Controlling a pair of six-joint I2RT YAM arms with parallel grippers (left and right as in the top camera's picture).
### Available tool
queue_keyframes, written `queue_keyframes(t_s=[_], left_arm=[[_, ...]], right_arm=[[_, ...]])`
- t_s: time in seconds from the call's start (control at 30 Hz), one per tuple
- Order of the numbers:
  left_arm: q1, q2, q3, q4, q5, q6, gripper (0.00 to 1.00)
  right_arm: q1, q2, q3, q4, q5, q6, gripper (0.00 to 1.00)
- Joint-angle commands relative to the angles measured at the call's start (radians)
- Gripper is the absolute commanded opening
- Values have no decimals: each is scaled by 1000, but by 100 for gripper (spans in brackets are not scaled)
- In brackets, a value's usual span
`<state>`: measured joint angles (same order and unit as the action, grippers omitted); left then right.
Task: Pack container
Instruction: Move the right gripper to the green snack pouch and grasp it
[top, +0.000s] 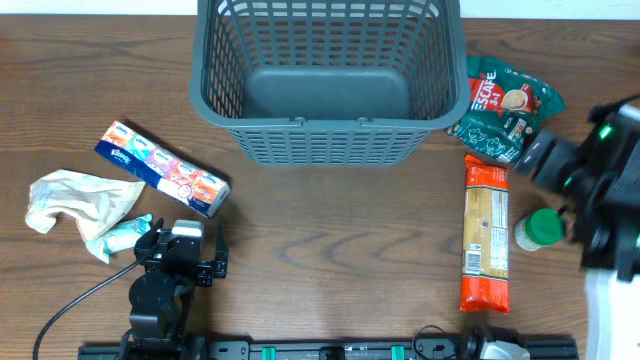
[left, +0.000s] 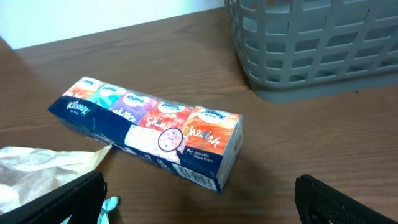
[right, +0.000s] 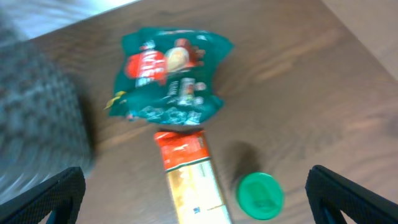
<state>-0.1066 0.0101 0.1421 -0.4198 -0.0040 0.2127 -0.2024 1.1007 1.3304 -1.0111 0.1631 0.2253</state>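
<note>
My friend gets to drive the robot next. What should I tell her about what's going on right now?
Left gripper: open, empty, low over the table beside the tissue pack and the crumpled pale bag.
Right gripper: open, empty, above the green coffee bag, the orange packet and the green-lidded jar.
Container: far middle of the table, nothing inside.
Done: nothing packed yet.
Left: probably all five things on the table still go into the container.
</note>
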Motion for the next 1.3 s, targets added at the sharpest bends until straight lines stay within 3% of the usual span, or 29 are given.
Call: queue_keyframes(t_s=[0.0,0.27,0.67,0.97,1.27], left_arm=[[-3,-6,-18,-2,-5,-8,98],[-3,-6,-18,-2,-5,-9,98],[-3,-6,-18,-2,-5,-9,99],[-3,-6,-18,-2,-5,-9,98],[-3,-6,-18,-2,-4,-9,98]], right_arm=[[-86,119,103,-27,-6,32,99],[-218,395,298,-38,-106,31,99],[-228,744,569,-68,-281,-98,99],[-228,959,574,-17,-381,-136,99],[-228,1065,571,69,-484,-139,99]])
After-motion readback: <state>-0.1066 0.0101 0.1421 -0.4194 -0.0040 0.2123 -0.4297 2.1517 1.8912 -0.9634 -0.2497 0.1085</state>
